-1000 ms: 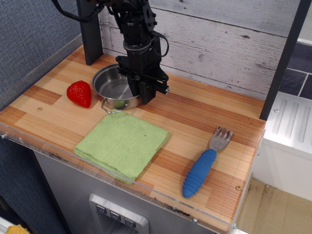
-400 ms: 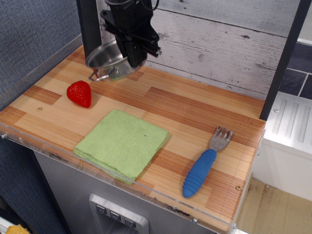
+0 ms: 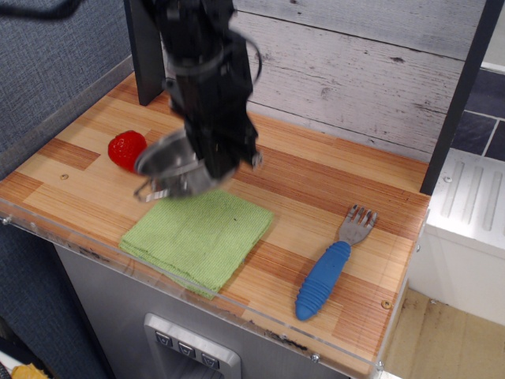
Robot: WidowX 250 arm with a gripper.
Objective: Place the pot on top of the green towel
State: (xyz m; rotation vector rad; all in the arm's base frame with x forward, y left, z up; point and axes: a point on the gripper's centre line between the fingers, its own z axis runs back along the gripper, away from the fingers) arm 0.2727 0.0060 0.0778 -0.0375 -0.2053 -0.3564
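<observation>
The shiny steel pot [image 3: 170,167] hangs in the air, tilted, over the back left corner of the green towel [image 3: 197,233]. My black gripper [image 3: 211,162] is shut on the pot's right rim and holds it clear of the cloth. A wire loop handle sticks out at the pot's lower left. The image is blurred by motion. The towel lies flat near the front edge of the wooden counter.
A red strawberry [image 3: 125,149] lies left of the pot, partly hidden by it. A blue-handled fork [image 3: 331,268] lies at the front right. A dark post [image 3: 146,55] stands at the back left against the white plank wall. The counter's front edge has a clear lip.
The pot was lifted off the counter at the back, then carried forward and down toward the towel. It now hangs over the towel's back left corner.
</observation>
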